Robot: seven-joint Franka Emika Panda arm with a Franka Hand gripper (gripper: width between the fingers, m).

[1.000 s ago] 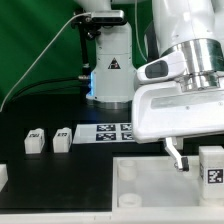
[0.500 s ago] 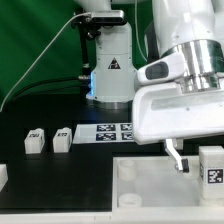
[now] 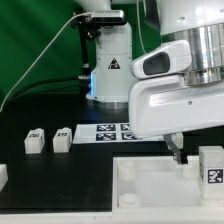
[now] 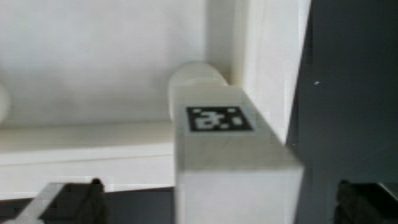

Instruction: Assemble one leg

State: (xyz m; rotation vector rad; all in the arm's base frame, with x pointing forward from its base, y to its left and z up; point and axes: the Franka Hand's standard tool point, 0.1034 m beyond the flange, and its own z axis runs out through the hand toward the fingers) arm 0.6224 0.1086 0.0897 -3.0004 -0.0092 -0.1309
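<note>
Black table [image 3: 50, 105] fills the exterior view. At that view's left edge a white part [image 3: 3, 173] is cut off by the frame. Right of it a small tagged block [image 3: 35, 140] and its twin [image 3: 62, 137] stand side by side, close together but apart. Further right the marker board [image 3: 108, 131] lies flat, its right end hidden behind the gripper's white body. Behind the board the arm base [image 3: 108, 60] rises upright with a blue glow on its left side. In the foreground the tray [image 3: 140, 185] spreads from the middle to the right edge. The gripper [image 3: 183, 150] hangs over the tray's rear right; one dark finger [image 3: 177, 151] shows below the body, and the other is hidden. Just right of that finger stands the leg [image 3: 210, 166], tag facing the camera, at the tray's right side. Whether it rests on the tray or beside it I cannot tell.

In the wrist view the leg [image 4: 222, 150] lies between the two fingers [image 4: 68, 200], its tag facing the camera. The fingers are wide apart, one on each side, with a gap to each, clamping nothing. White tray wall [image 4: 89, 110] lies on one side, table on the other.
</note>
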